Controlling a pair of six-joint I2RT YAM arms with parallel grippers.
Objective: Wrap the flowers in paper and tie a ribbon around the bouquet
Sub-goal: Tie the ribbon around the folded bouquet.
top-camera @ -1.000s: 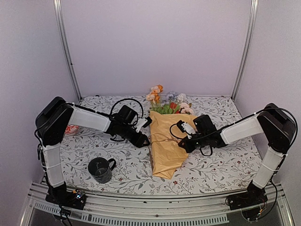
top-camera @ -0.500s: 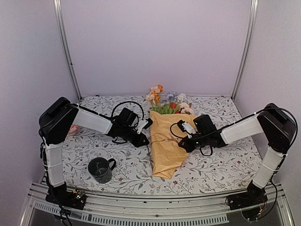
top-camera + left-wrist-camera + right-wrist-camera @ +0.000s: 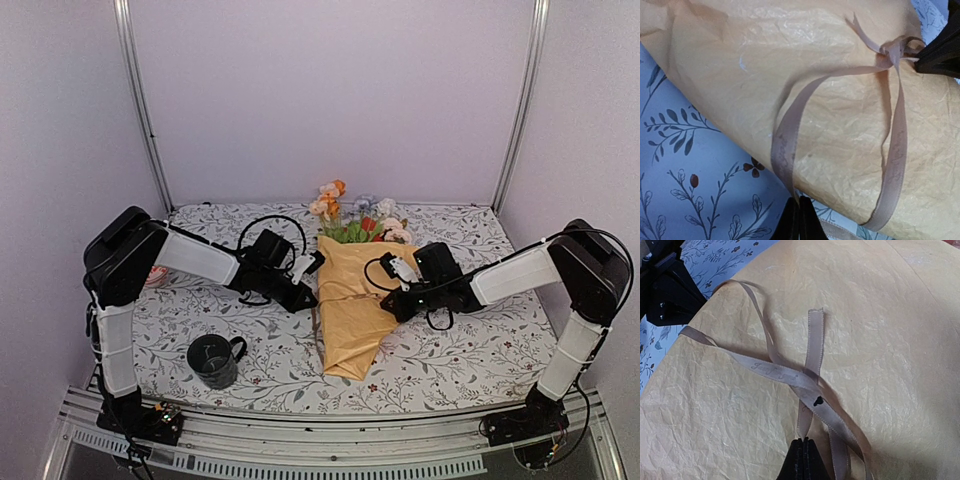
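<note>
A black mug (image 3: 212, 360) stands near-left of the bouquet (image 3: 352, 300). On the bouquet's left the left gripper (image 3: 798, 222) pinches the ribbon (image 3: 785, 145), its script print too faint to read. On the bouquet's right the right gripper (image 3: 802, 460) is clamped on another strand. The flowers (image 3: 350, 210) show at its far end.

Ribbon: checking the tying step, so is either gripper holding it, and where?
Both: left gripper pinches one ribbon strand, right gripper another, over the bouquet.
</note>
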